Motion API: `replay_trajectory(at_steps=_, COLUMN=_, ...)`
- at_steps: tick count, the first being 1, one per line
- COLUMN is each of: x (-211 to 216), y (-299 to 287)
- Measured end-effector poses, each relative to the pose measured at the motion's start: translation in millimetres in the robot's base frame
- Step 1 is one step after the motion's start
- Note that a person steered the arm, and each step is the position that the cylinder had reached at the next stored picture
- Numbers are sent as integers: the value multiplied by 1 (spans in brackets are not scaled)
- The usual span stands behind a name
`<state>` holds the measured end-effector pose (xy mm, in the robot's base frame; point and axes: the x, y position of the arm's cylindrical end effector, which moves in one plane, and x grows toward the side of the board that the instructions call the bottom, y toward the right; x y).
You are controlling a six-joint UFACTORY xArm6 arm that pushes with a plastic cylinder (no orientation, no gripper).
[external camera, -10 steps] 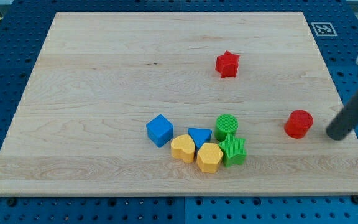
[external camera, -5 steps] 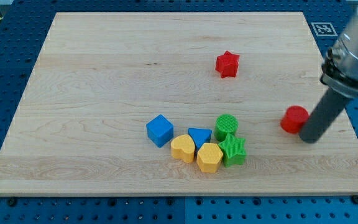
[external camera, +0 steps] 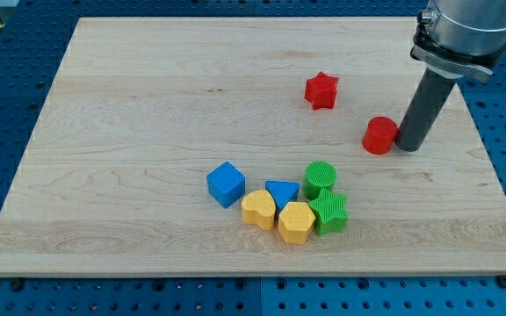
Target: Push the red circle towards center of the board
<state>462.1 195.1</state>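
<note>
Gripper there is none on this arm: my tip (external camera: 408, 146) sits on the worktop (external camera: 130, 105), touching the red circle (external camera: 379, 135) on its right side. That circle lies right of the board's middle, below and right of the red star (external camera: 321, 89). Near the bottom sit 6 blocks: blue cube (external camera: 226, 183), blue triangle (external camera: 281, 192), 2 yellow, 2 green.

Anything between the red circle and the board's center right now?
Nothing visible. My tip sits against the red circle on the view's right side, and bare board runs from it leftward to the center. The red star lies above that line, the green circle below it.
</note>
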Motion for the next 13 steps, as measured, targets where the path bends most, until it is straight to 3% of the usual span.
replay_trajectory(at_steps=3, x=1, y=-4)
replay_trajectory(at_steps=5, x=11, y=-58)
replay_trajectory(at_steps=13, x=-13, y=-37)
